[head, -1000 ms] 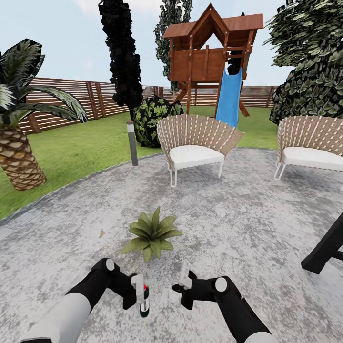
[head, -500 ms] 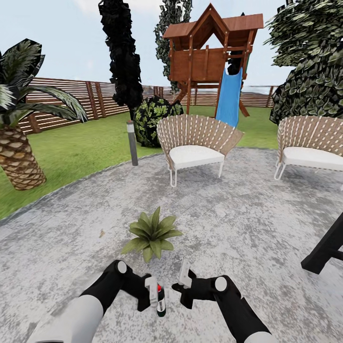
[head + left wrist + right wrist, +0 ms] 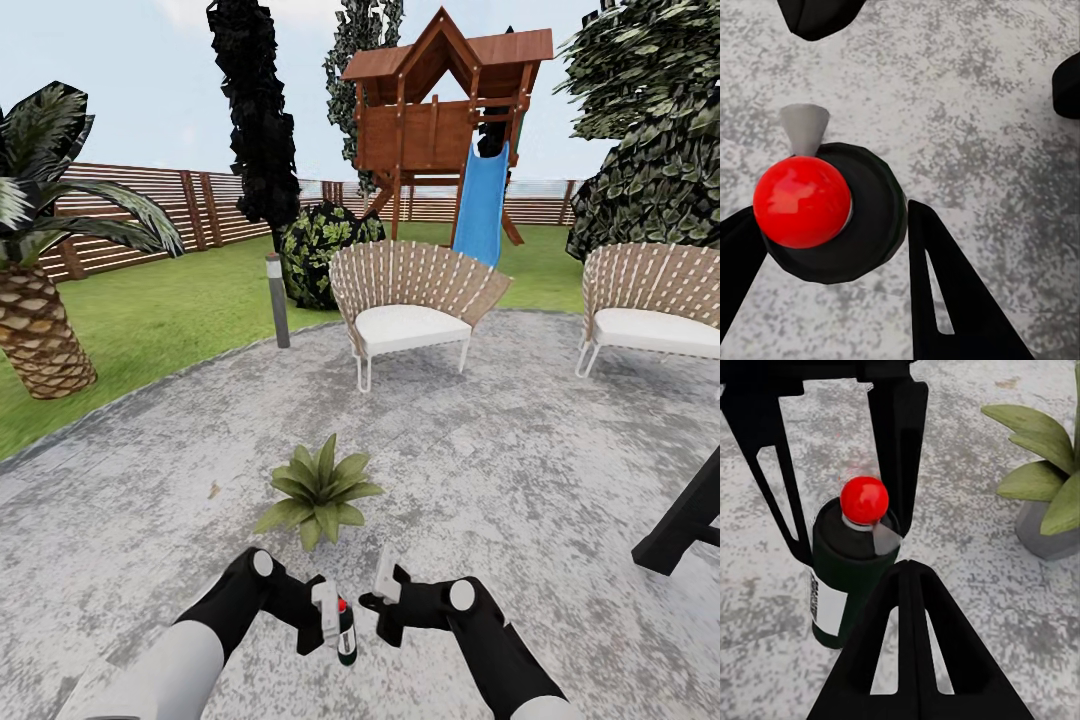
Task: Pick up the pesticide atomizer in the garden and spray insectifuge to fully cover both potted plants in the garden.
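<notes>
The pesticide atomizer [image 3: 344, 632] has a dark body and a red ball top, and my left gripper [image 3: 333, 622] is shut on it, holding it upright just above the grey patio [image 3: 520, 470]. From above it shows as a red ball on a dark round body [image 3: 866, 217] between black fingers [image 3: 945, 292]. The right wrist view shows the atomizer [image 3: 844, 577] close ahead. My right gripper [image 3: 384, 585] is shut and holds nothing, a hand's width to the right of the atomizer. One potted plant [image 3: 318, 490], with a grey pot [image 3: 1046, 536], stands just beyond both grippers. The other plant is out of view.
Two woven chairs [image 3: 410, 305] [image 3: 650, 305] stand on the far side of the patio. A bollard lamp [image 3: 277, 300], a dark bush [image 3: 320, 250] and a palm [image 3: 40, 320] line the lawn at the left. A black furniture leg [image 3: 685, 520] juts in at the right.
My left gripper has carried the atomizer to the right, closer to the right gripper. The right gripper, the plant and the camera have stayed put.
</notes>
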Motion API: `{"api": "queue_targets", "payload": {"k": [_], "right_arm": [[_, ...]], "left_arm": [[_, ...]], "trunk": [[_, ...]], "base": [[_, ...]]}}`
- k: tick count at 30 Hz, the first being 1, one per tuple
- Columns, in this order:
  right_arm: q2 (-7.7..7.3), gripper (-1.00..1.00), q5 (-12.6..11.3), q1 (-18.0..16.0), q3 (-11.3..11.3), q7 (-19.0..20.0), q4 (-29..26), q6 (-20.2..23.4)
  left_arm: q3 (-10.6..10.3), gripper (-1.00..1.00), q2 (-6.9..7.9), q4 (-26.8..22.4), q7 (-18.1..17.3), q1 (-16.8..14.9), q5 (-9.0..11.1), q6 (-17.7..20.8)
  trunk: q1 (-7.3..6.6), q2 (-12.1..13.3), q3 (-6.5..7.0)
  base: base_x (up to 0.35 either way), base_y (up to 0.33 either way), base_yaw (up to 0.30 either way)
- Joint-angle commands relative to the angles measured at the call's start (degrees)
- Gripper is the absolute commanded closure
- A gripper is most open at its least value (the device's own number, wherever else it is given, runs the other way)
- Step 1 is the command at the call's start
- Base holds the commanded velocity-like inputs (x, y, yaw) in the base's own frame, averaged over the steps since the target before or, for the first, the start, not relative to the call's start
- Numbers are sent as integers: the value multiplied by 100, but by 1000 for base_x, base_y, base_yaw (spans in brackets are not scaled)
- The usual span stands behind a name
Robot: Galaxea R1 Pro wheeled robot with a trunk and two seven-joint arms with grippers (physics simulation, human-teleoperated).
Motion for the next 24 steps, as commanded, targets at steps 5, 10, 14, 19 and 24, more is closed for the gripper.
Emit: {"api": "queue_targets", "payload": {"k": [5, 10, 14, 19, 24], "right_arm": [[71, 100, 60, -3, -6, 5, -7, -57], [71, 100, 60, -3, -6, 5, -7, -57], [71, 100, 60, -3, -6, 5, -7, -57], [71, 100, 60, -3, -6, 5, -7, -57], [71, 100, 60, -1, -6, 5, -7, -57]], "left_arm": [[41, 100, 0, 16, 22, -10, -11, -58], [40, 100, 1, 17, 23, -11, 47, -64], [41, 100, -6, 17, 16, -11, 73, -68], [41, 100, -18, 26, 7, -11, 254, -195], [43, 100, -50, 39, 0, -5, 293, -372]], "trunk": [[-1, -2, -5], [-1, -2, -5], [-1, -2, -5], [-1, -2, -5], [-1, -2, -5]], "base": [[0, 0, 0], [0, 0, 0], [0, 0, 0], [0, 0, 0], [0, 0, 0]]}}
